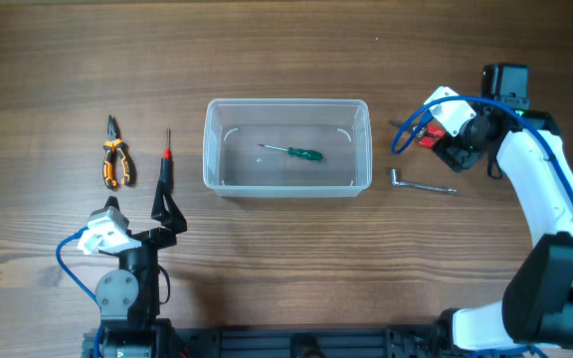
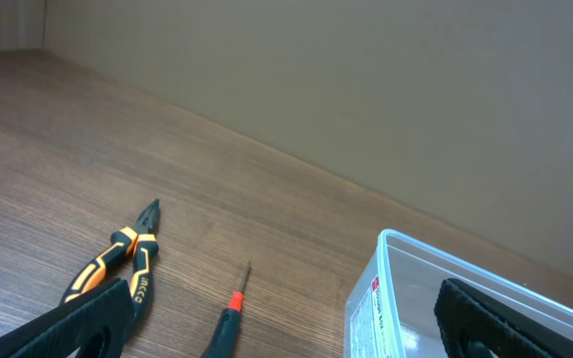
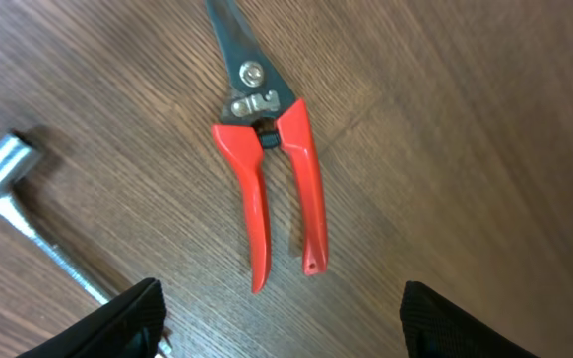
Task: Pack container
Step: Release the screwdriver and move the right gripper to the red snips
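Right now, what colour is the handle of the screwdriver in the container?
Green; the screwdriver shows best overhead.

The black left arm (image 1: 127,283), at the lower left of the overhead frame, carries a round grey joint cap, a white block at its wrist and a looping blue cable (image 1: 62,257). The right arm (image 1: 540,189), along the right edge, has smooth white shells between black joints, a second blue cable (image 1: 402,131) beside a white-and-black wrist, and a black box at its top. The left claw (image 2: 286,333) and right claw (image 3: 301,318) both have matt black fingers.
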Tool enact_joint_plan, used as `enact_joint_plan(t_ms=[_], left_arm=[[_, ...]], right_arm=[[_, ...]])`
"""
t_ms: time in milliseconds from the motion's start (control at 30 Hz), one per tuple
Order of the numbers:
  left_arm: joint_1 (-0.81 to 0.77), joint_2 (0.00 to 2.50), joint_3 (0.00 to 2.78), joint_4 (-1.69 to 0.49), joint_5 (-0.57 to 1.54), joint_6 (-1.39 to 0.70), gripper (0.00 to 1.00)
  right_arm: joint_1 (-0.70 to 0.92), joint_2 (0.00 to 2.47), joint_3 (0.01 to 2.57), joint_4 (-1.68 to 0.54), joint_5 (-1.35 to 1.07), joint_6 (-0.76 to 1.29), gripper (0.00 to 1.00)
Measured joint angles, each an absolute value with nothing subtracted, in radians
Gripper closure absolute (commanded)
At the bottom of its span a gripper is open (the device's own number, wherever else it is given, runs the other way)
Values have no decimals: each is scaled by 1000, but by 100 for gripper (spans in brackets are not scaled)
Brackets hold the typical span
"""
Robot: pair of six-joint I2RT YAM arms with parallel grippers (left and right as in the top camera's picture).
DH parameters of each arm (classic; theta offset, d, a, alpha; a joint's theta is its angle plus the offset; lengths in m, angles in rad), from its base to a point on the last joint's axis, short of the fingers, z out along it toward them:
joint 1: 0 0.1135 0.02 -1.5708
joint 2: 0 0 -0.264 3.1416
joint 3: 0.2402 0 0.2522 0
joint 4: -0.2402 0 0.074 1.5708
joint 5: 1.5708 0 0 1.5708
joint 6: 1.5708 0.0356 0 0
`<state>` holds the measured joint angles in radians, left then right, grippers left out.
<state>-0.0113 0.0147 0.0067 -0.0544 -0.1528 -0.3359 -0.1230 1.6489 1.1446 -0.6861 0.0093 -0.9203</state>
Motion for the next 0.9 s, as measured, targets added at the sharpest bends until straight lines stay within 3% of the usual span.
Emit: enact_joint_plan(t_ms=[267,700,733,767,900], left_arm=[[-11,15,7,-54,-153,-336,0],[-11,15,7,-54,-153,-336,0],[-11,15,7,-54,-153,-336,0],[-11,15,7,-54,-153,-336,0],[-11,15,7,-54,-153,-336,0]], right_arm=[[-134,1780,1145,-691,8,-878,9],[-200,1782,1344,-870,-110,-803,14],[-200,1782,1345,-870,-116,-799,11],[-200,1782,1345,-859,-124,-786,1],[-200,1782,1346,-800,-146,-686,0]])
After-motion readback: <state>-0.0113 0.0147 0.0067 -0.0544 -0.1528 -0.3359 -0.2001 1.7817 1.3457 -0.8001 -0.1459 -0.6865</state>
